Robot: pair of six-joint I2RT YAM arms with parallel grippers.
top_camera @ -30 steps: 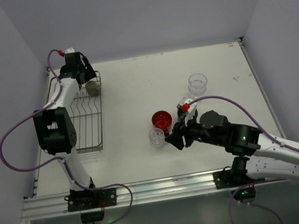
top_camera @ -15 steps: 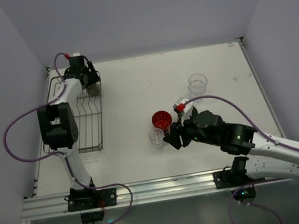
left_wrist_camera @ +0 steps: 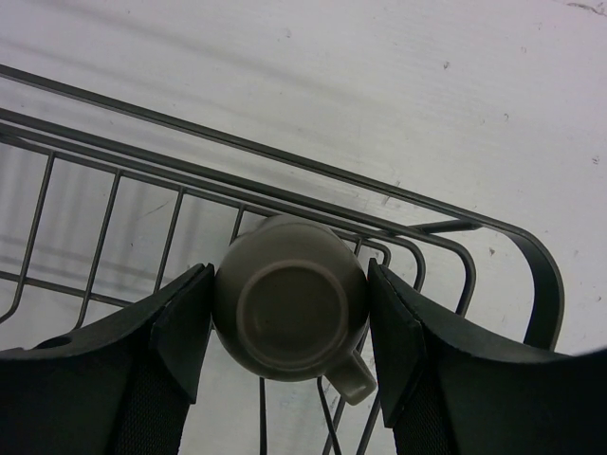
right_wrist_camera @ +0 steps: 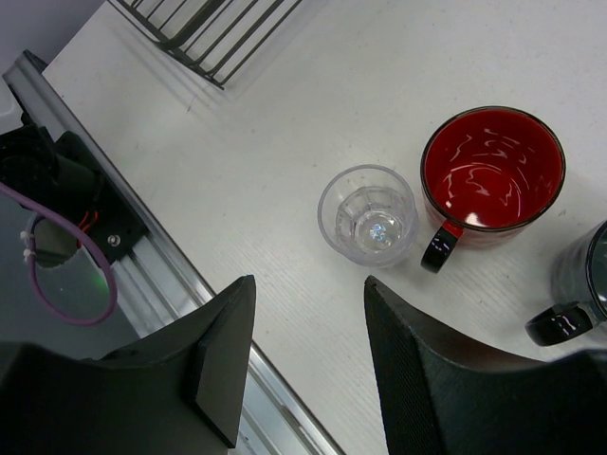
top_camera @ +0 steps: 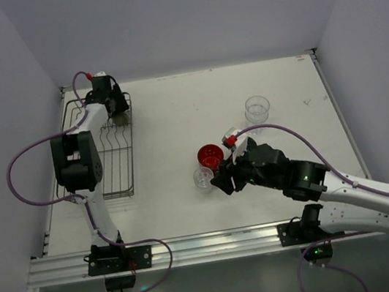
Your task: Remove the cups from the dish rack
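Note:
A greyish-tan cup (left_wrist_camera: 289,308) lies upside down in the far right corner of the dish rack (left_wrist_camera: 548,270), handle toward me. My left gripper (left_wrist_camera: 289,322) is shut on it, a pad pressed on each side. From above, that gripper (top_camera: 118,110) covers the cup at the rack's (top_camera: 109,167) far end. On the table stand a red mug (right_wrist_camera: 493,171), a clear tumbler (right_wrist_camera: 368,213) and a dark mug (right_wrist_camera: 588,275). My right gripper (right_wrist_camera: 309,284) hangs open and empty just near of the tumbler (top_camera: 203,178) and red mug (top_camera: 210,155).
A second clear tumbler (top_camera: 257,109) stands upright at the far right of the table. The metal rail (right_wrist_camera: 142,256) of the table's near edge lies to the near side of my right gripper. Grey walls close in three sides.
My left gripper moved onto the tan cup at the rack's far corner, and its jaws closed against it. The right arm shifted slightly left, still open.

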